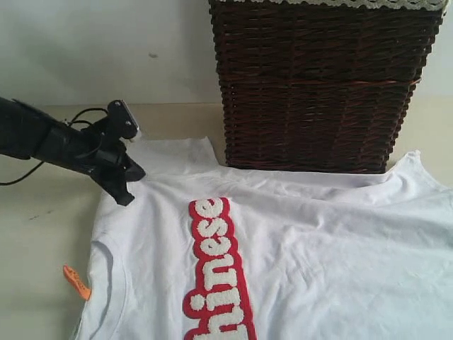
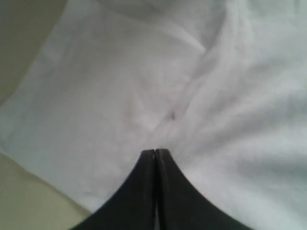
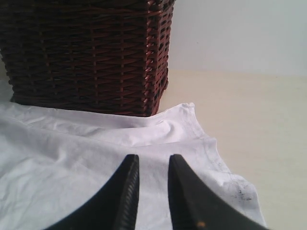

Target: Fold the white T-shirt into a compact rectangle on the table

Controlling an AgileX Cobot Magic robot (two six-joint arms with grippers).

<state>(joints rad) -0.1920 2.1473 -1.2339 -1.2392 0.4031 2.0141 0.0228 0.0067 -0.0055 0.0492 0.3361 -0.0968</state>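
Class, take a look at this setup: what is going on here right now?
A two-armed robot is working on the white T-shirt, which lies spread on the table in front of a dark wicker basket, not yet folded. The left gripper is shut, pinching fabric near a sleeve. The right gripper hovers over the shirt's other end, jaws apart, holding nothing.

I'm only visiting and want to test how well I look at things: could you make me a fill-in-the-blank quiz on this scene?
The letters on the shirt are outlined in ___.
Behind the shirt stands a dark wicker ___.
The left gripper has its jaws ___ on the shirt's cloth.
The small tag is ___ in colour.
Missing words: red; basket; shut; orange.
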